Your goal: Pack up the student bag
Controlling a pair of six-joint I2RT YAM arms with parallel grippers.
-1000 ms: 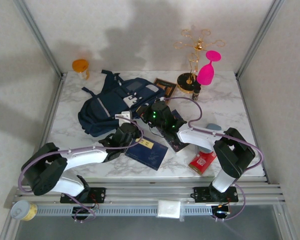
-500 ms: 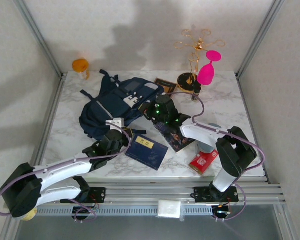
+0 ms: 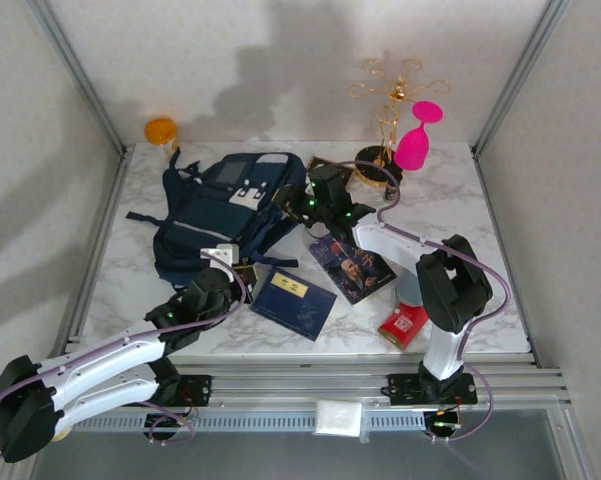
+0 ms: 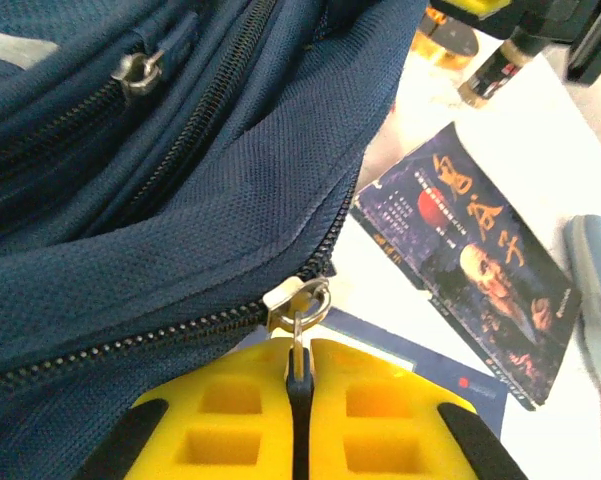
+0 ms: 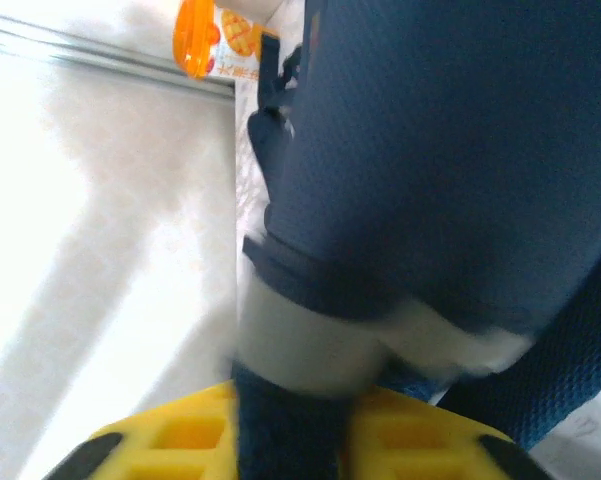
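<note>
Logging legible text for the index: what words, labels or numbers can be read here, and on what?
Nothing reads clearly enough to quote.
Dark book: gold Chinese title, not legible.
Blue booklet: gold label, too small.
Red packet: white print, too small.
Orange cup: label blurred.

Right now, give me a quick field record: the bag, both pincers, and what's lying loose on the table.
Backpack: lying on the left rear of the table
Left pincer: shut on the zipper pull at the bag's near edge
Right pincer: at the bag's right side, bag fabric between its fingers; grip unclear
Loose, outside the bag: blue booklet, dark book, red packet
</note>
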